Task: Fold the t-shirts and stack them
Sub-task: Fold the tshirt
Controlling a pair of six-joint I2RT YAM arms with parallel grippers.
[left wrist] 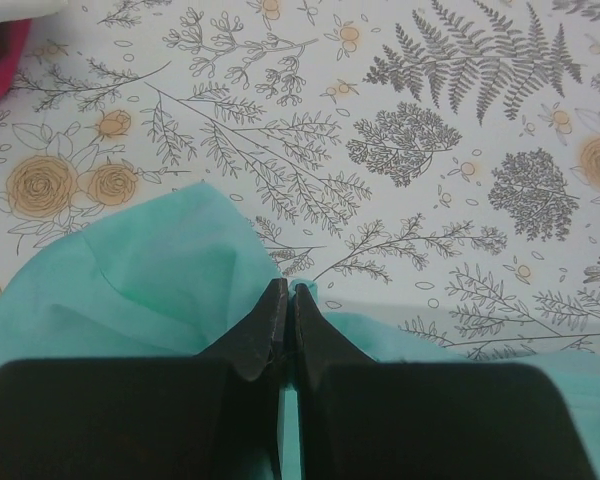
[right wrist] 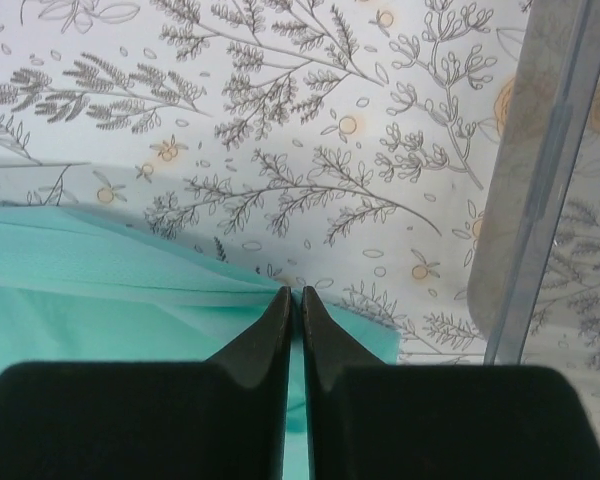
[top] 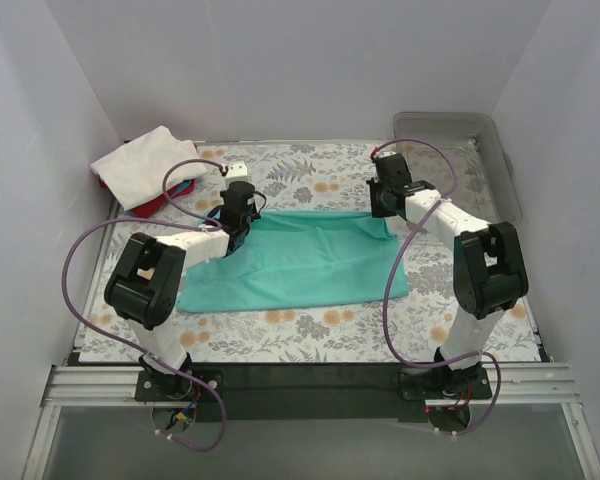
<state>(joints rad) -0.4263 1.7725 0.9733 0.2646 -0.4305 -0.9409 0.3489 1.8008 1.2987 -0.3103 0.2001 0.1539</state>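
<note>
A teal t-shirt [top: 300,262] lies spread across the middle of the floral tablecloth. My left gripper [top: 238,222] is at its far left corner, shut on the teal fabric [left wrist: 160,290], which bunches up between the black fingers [left wrist: 265,325]. My right gripper [top: 385,205] is at the far right corner, shut on the shirt's edge [right wrist: 100,290] between its fingers [right wrist: 325,325]. A folded white t-shirt [top: 145,163] rests on red [top: 150,205] and blue [top: 187,187] shirts at the back left.
A clear grey plastic tray [top: 460,150] stands at the back right; its rim [right wrist: 545,190] is close to the right of my right gripper. White walls enclose the table on three sides. The red shirt's edge [left wrist: 2,60] shows in the left wrist view's upper left corner.
</note>
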